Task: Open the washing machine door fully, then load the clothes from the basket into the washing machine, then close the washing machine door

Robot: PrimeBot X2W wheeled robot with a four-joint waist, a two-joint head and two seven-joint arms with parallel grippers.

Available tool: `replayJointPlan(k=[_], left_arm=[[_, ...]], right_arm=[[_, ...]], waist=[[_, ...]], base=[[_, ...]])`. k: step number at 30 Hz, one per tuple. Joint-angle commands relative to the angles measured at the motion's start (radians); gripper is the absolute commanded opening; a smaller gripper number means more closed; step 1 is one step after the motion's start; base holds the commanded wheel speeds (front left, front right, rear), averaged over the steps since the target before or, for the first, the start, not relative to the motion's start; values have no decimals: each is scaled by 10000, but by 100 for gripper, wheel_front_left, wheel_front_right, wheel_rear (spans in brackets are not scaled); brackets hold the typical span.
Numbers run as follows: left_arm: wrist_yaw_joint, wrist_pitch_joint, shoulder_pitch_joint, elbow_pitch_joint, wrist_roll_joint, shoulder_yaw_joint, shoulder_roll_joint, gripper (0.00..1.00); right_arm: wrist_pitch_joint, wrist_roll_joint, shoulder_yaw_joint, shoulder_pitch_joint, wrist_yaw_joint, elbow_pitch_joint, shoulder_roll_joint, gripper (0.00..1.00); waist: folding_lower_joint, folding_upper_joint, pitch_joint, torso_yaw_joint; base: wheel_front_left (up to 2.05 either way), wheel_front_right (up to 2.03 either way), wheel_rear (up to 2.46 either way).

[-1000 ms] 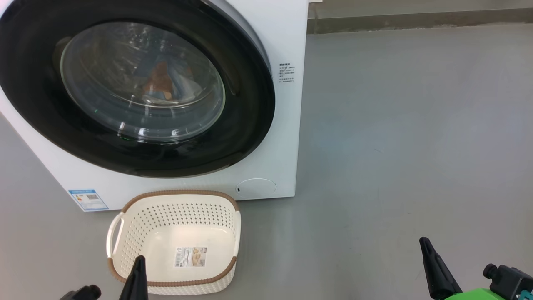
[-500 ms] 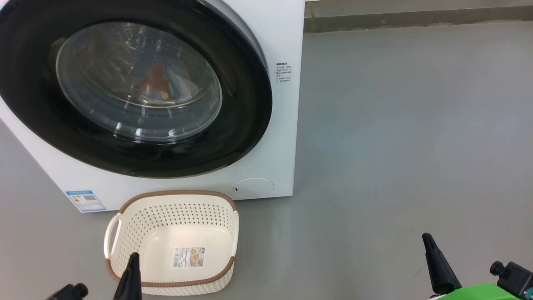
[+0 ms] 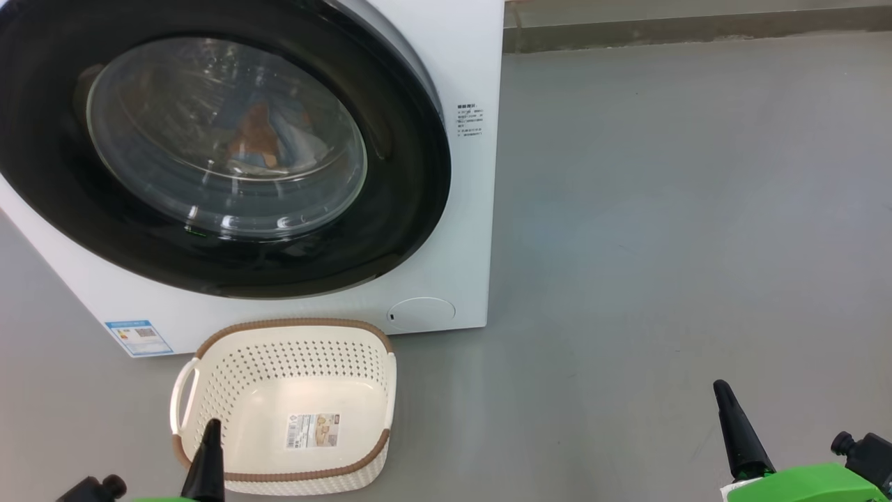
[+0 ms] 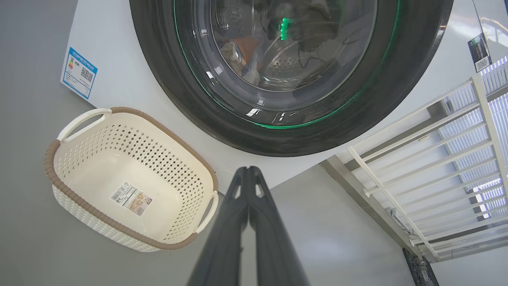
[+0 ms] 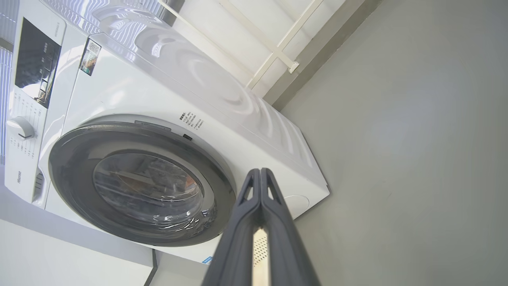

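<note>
The washing machine door (image 3: 223,146) sits shut, flush against the front of the washing machine (image 3: 467,230). Through its glass bowl you can see the clothes (image 3: 258,143) lying inside the drum, light blue with an orange patch. The basket (image 3: 293,359) stands on the grey floor (image 3: 662,209) just in front of the machine, below the door, and you can read its bottom label sticker (image 3: 313,430) in plain sight. Your left gripper (image 3: 211,427) hangs over the basket's near rim with its fingers clenched together, grasping nothing. Your right gripper (image 3: 722,390) is well apart to the right, over bare floor, fingers likewise pressed tight and holding nothing. In the wrist views both fingertip pairs meet.
</note>
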State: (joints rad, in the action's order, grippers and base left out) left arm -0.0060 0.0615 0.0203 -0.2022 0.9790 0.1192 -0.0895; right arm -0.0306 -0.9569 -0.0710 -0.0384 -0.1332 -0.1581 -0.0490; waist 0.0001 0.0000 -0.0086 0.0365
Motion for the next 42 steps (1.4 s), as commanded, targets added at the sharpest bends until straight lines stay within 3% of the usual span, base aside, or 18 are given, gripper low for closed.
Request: replayJointPlan(k=[1,42], left_arm=[[-164,-56,-511,152,330,-329,-62,0],[-927,-1123,-1041,-253,4664,-1584,145,0]], right_arm=[[63,-389,117,428,12,184,-137,0],[901,-4844,-104,1142,21,-547,-168,0]], waist=[[0,0,4,-12],[0,0,84,-261]], base=[[0,0,0],[0,0,0]])
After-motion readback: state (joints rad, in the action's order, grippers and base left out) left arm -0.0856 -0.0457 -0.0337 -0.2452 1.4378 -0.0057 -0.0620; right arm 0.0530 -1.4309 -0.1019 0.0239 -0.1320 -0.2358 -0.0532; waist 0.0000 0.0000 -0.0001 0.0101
